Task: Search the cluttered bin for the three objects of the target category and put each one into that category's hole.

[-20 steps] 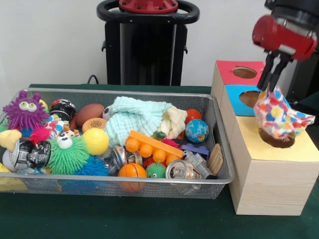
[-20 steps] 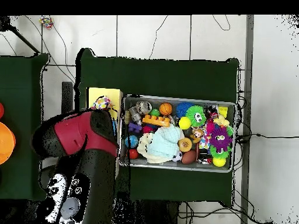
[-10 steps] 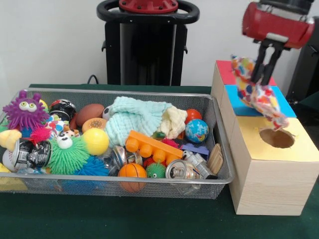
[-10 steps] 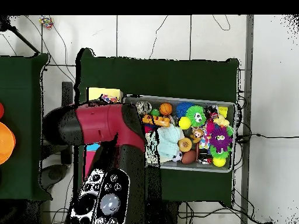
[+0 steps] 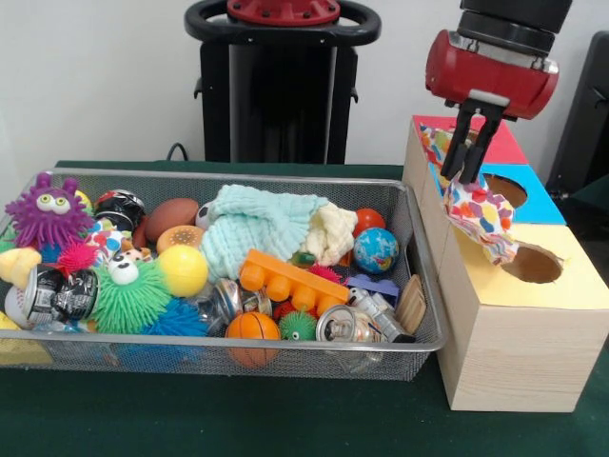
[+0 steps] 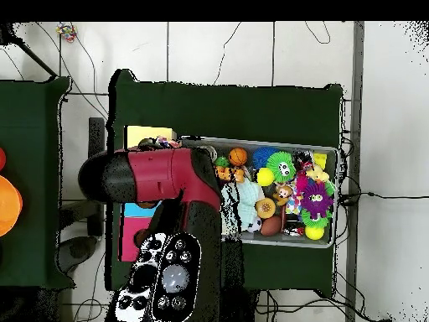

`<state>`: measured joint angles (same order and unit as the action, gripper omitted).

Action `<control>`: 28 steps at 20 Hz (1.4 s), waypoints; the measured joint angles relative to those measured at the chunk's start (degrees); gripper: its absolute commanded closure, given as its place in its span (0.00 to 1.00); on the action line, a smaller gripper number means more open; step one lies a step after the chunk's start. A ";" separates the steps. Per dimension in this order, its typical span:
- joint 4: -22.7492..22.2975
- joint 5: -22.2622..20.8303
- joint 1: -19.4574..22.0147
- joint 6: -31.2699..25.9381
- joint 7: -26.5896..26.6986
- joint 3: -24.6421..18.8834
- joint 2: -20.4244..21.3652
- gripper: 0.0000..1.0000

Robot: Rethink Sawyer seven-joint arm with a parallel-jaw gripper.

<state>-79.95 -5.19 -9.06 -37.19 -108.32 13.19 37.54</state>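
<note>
Cloth with bright polka dots (image 5: pixel 473 200) is hanging from the hand (image 5: pixel 470 164), whose two dark fingers are pinching its upper part while the rest is drooping down over the wooden box (image 5: pixel 519 328). The hand is hovering above the box's left edge, beside the wire mesh bin (image 5: pixel 285 354), and the cloth's lower tip is dangling close to the round hole in the yellow panel (image 5: pixel 533 264) without going into it. Behind that panel, the blue panel (image 5: pixel 519 190) and the red panel (image 5: pixel 495 143) are showing, and the cloth is partly covering the near corners of both. The bin is sitting on the green tabletop (image 5: pixel 238 419) and is brimming with toys: a pale green knitted cloth (image 5: pixel 257 228), an orange building block (image 5: pixel 290 274), a purple fuzzy monster (image 5: pixel 48 214), a globe ball (image 5: pixel 376 249) and a small basketball (image 5: pixel 252 328) against the front wall. In the overhead view the red arm (image 6: pixel 155 180) is reaching across the box and covering most of it, with the cloth peeking out at its upper edge (image 6: pixel 159 144).
</note>
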 measured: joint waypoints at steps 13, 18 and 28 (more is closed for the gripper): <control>0.00 -3.56 -3.88 0.01 0.00 0.47 -0.63 1.00; 0.00 -3.99 -4.08 0.01 0.00 0.48 -0.64 1.00; 0.02 -3.99 -4.12 0.01 0.00 0.58 -0.92 1.00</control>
<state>-79.94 -9.17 -13.18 -37.18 -108.32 13.77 36.62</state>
